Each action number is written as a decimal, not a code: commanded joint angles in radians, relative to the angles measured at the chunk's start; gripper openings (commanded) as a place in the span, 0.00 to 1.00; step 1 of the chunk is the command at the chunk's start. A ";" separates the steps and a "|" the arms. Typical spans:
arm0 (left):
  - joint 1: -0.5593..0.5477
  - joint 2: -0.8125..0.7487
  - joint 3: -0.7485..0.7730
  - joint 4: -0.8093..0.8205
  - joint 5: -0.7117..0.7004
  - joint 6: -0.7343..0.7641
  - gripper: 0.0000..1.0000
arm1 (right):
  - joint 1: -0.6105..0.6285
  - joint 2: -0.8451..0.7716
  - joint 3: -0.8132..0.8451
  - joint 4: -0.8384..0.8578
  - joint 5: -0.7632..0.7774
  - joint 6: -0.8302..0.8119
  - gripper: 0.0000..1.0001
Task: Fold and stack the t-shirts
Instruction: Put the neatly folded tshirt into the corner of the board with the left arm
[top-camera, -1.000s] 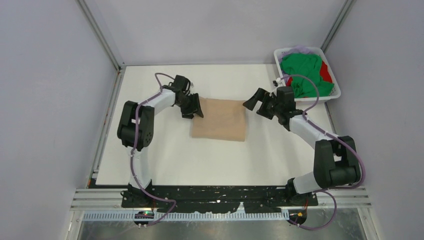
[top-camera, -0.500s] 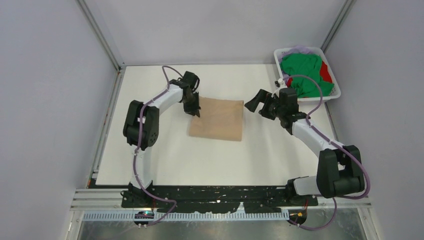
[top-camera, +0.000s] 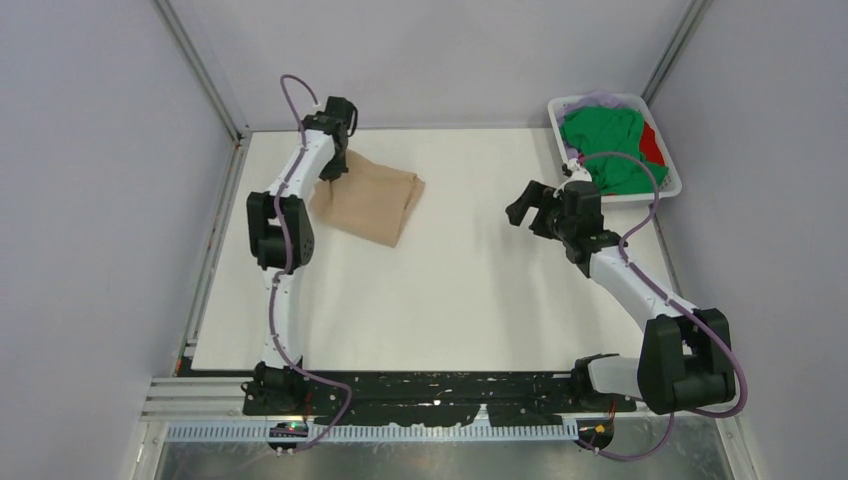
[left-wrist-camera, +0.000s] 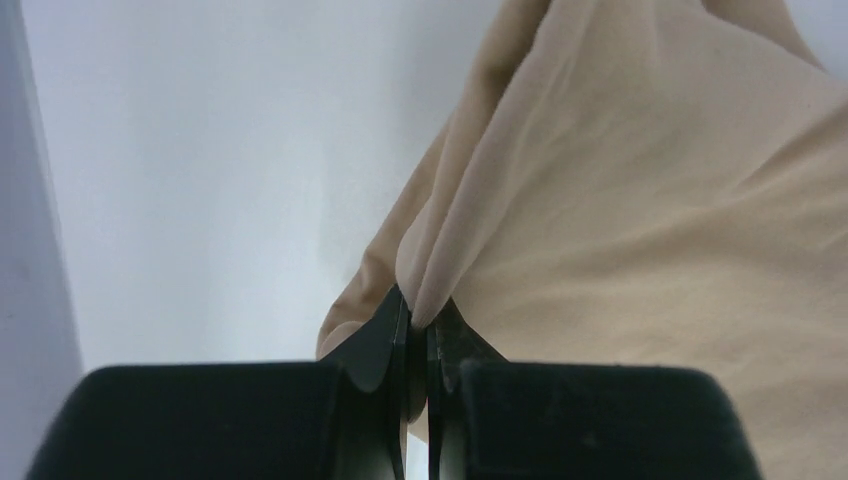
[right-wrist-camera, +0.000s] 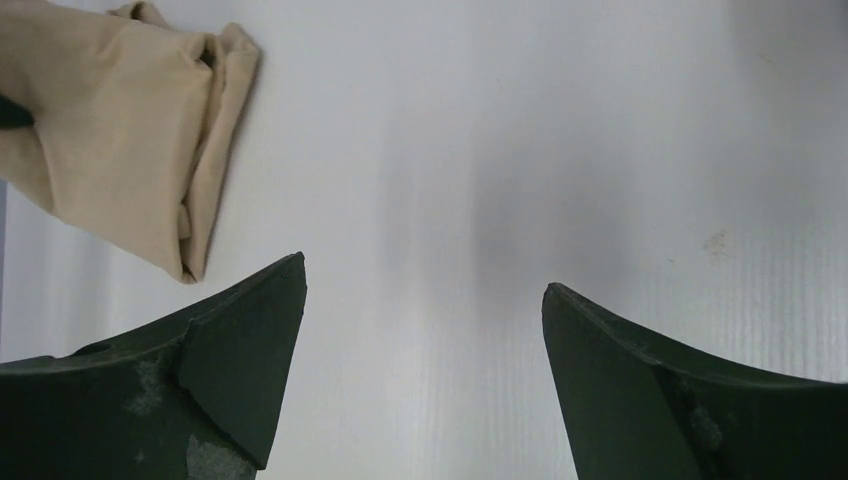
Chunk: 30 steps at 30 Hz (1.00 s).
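Observation:
A folded beige-tan t-shirt (top-camera: 370, 203) lies at the far left of the white table. My left gripper (top-camera: 333, 170) is at the middle of its left edge, shut on a fold of the beige cloth (left-wrist-camera: 600, 200), as the left wrist view shows. My right gripper (top-camera: 522, 208) is open and empty above bare table, right of centre; the beige shirt (right-wrist-camera: 110, 130) shows far off in its wrist view. Bright green (top-camera: 610, 140), red (top-camera: 651, 143) and pale lilac (top-camera: 598, 99) t-shirts lie bunched in the basket.
The white slatted basket (top-camera: 672, 186) stands at the far right corner. Metal frame posts and grey walls close in the table at the left (top-camera: 205, 75) and right (top-camera: 672, 45). The arm bases sit on a black rail (top-camera: 440, 395) at the near edge.
My left gripper has dragged the beige shirt from the table's middle to the far left, turning it. My right gripper has barely moved and still stands open.

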 joint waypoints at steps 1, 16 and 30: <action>0.086 0.001 0.077 -0.028 -0.113 0.094 0.00 | -0.009 -0.040 -0.003 0.016 0.133 -0.036 0.95; 0.311 0.086 0.227 0.149 -0.033 0.136 0.00 | -0.012 0.008 0.019 -0.051 0.291 -0.081 0.95; 0.352 0.161 0.296 0.218 0.162 0.131 0.97 | -0.015 0.009 0.029 -0.053 0.312 -0.091 0.95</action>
